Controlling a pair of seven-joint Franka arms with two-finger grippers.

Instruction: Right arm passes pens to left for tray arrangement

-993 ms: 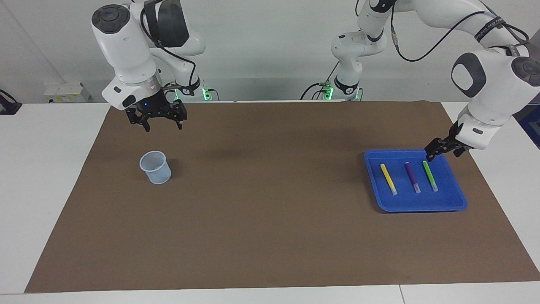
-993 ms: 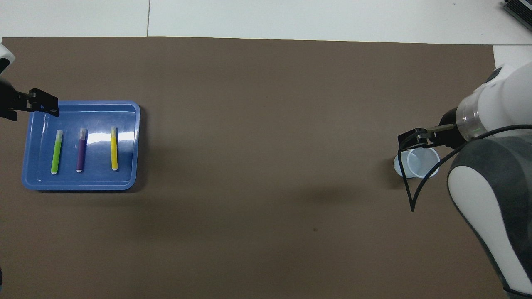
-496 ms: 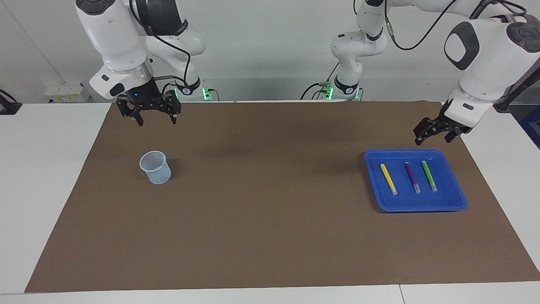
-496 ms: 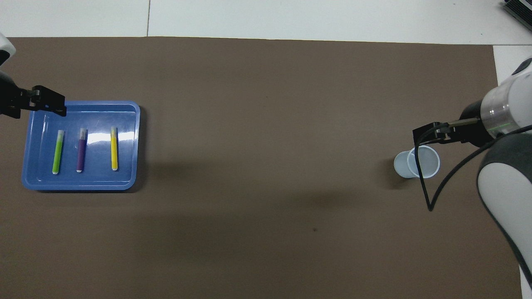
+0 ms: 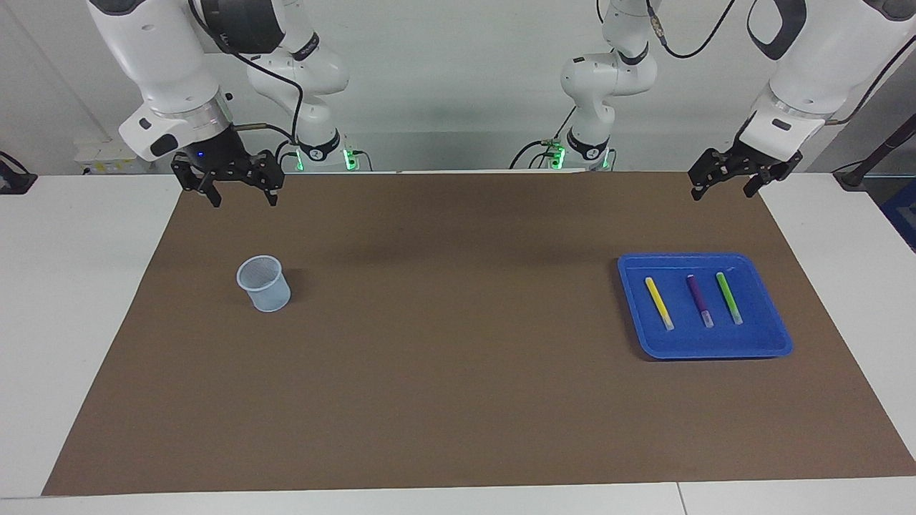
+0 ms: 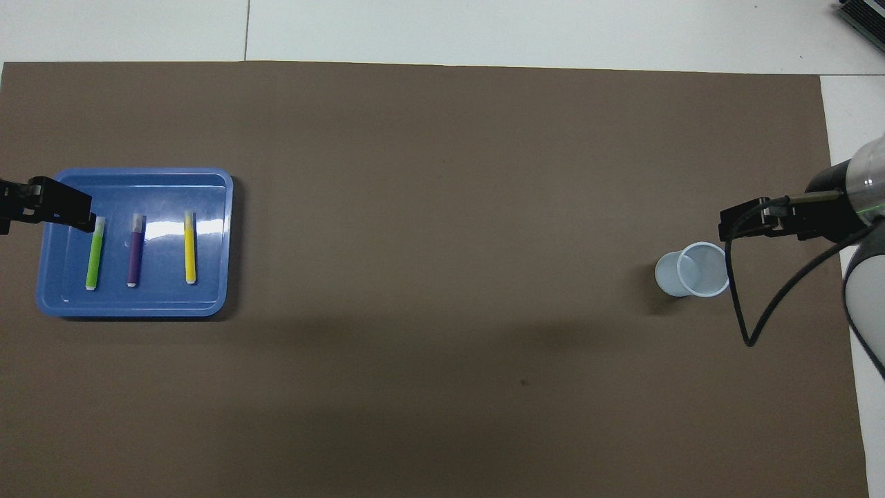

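Three pens (image 5: 700,300) lay side by side in the tray (image 5: 766,345) at the left arm's end. The left gripper (image 5: 724,184) and right gripper (image 5: 240,197) hung raised, jaws apart, empty.

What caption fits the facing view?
Yellow, purple and green pens lie in the blue plastic tray; both open grippers empty.

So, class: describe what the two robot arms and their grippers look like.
Both arms are glossy white with dark grey joint caps and loose black cables. The left gripper and the right gripper are black with two fingers each. A blue light glows above the right one; green lights ring both bases.
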